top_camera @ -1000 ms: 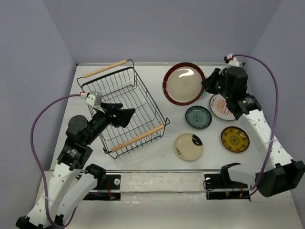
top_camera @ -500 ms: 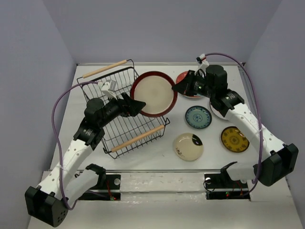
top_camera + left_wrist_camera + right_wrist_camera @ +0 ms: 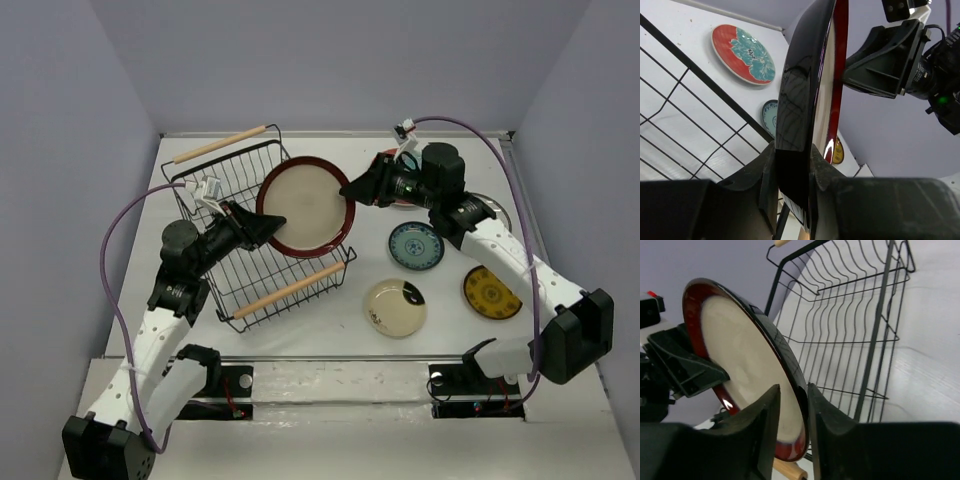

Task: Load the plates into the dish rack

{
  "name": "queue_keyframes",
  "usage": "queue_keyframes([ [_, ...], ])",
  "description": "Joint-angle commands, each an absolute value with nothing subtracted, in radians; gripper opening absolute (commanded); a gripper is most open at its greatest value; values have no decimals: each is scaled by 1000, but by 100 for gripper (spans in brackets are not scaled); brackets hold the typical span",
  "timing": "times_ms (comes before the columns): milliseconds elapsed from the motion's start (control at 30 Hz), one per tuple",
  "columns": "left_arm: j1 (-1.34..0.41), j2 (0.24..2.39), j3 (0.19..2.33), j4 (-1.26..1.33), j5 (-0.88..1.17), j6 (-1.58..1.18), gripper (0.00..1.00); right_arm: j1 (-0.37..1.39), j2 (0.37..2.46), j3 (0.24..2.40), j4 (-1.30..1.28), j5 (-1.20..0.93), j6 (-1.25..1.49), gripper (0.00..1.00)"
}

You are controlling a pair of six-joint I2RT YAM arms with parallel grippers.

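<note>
Left jaws: the left gripper (image 3: 792, 165) is clamping one edge of the maroon-rimmed plate (image 3: 305, 205), a pad pressing on each face.
Right jaws: the right gripper (image 3: 793, 407) is straddling the opposite edge; whether it is pinching or letting go cannot be told.
Plate in hand: it is held roughly flat between the two arms, over the right side of the dish rack (image 3: 300, 265), not yet seated among the wires.
Progress: no plate is showing inside the rack, so the first load appears to be under way.
Waiting: the floral plate (image 3: 742, 55), teal-blue plate (image 3: 416, 245), cream plate (image 3: 395, 306) and yellow plate (image 3: 492, 291) are lying flat on the table (image 3: 330, 325), right of the rack.
Materials: the plates are glossy glazed rounds, and the held one is showing a beige well and a dark, mirror-like underside. The rack is a thin black wire grid with pale wooden handles (image 3: 290, 288).
</note>
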State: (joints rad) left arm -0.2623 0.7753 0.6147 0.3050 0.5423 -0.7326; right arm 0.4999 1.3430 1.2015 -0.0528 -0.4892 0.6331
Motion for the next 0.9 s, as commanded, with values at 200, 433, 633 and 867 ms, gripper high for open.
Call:
queue_keyframes([
  [200,-176,663,629,436,816,-696,5,520,1433,1321,74,-848,595,72],
  [433,-172,667,632,488,862,-744,5,581,1497,1361,68,-929,584,71],
  [633,-167,678,650,500,865,-750,12,591,1508,1401,52,-908,578,8],
  [867,-150,621,782,109,459,-478,99,600,1491,1518,-72,-622,555,7],
])
